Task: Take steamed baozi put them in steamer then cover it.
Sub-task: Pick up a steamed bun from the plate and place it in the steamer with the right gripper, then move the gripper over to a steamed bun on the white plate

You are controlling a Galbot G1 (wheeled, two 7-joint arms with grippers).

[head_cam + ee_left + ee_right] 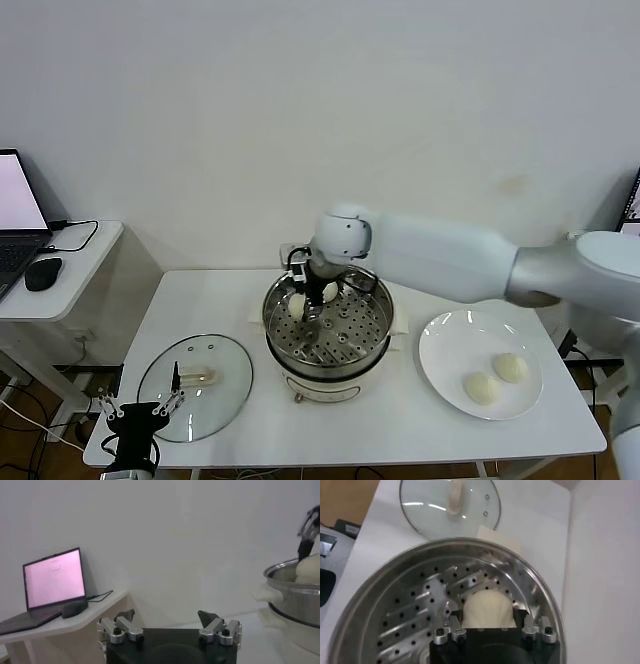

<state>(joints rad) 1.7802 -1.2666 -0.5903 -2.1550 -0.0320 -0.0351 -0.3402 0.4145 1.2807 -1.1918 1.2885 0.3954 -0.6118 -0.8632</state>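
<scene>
Steel steamer (330,335): right gripper (490,626), lowered inside at its back-left, clasps a bun (488,611) for placement; left gripper (135,412), beside the lid (195,385), gapes empty.

arm: white shell (440,258) | claw: black body, silver knuckles (170,626)

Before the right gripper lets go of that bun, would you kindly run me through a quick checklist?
1. Right gripper shut on a baozi: ok.
2. Bun over the steamer perforated floor, inside the rim: ok.
3. Bun resting on the floor: cannot tell.
4. Another bun beside the held one: ok; clear of it: cannot tell.
5. Two buns waiting on the plate: ok.
6. Glass lid off; left gripper open near it: ok.
</scene>
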